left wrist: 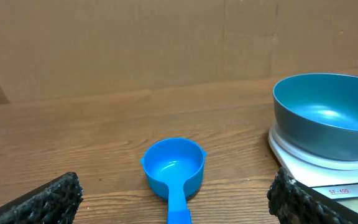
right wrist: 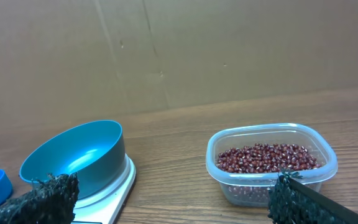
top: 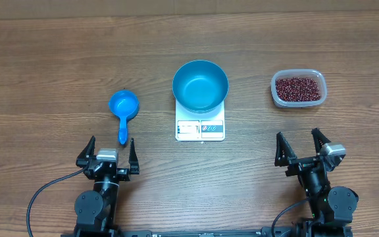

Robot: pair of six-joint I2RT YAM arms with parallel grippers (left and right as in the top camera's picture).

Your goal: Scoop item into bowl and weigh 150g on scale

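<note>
Ahead, beans (top: 299, 88), apart from right end effector (top: 298, 133)

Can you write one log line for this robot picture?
left gripper: open, empty | right gripper: open, empty | bowl: empty, on scale | beans: in tub | scoop: untouched
</note>
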